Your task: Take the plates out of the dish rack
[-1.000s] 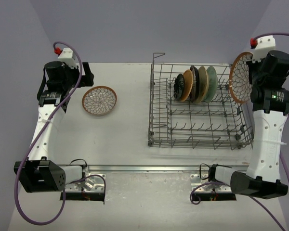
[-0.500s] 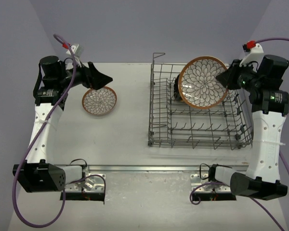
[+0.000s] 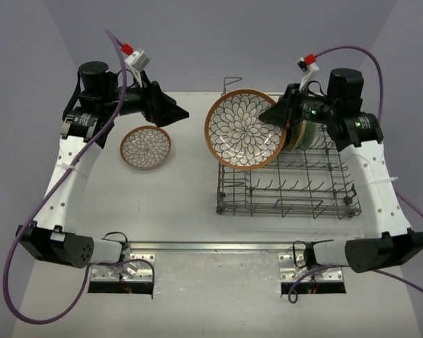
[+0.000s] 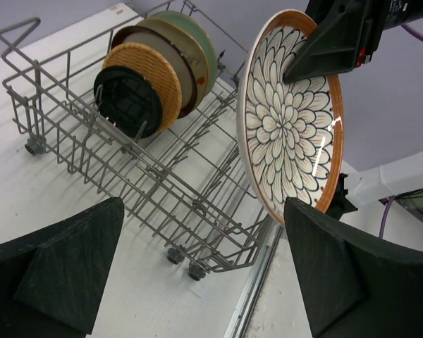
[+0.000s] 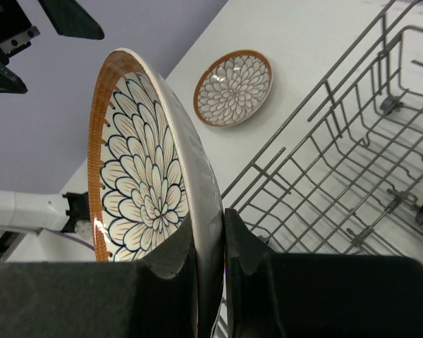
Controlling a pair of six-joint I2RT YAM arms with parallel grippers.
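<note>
Petal plate [image 3: 240, 134], farther left, in right gripper [image 3: 276, 117]

White table [image 3: 190, 197] carries two items. A small petal-pattern plate [image 3: 146, 146] lies flat just below the left gripper [image 3: 175, 116]. The dish rack [image 3: 285, 211] stands under the right gripper [image 3: 269, 117].

Held plate [image 3: 243, 129]: in the right wrist view, its rim at 6 o'clock was buried between the pinching fingers of the right gripper [image 5: 210, 229].
Dish rack [image 3: 296, 190]: from above, the stretch toward 10 o'clock lay hidden under the held plate. In the right wrist view it was cut off at 3 o'clock.
Racked plates [image 4: 151, 77]: they overlapped, and the rear ones showed only slivers. From above, the count was unreadable behind the right gripper.
Left gripper [image 4: 203, 211]: both fingers were cropped at 6 o'clock in its own view.
</note>
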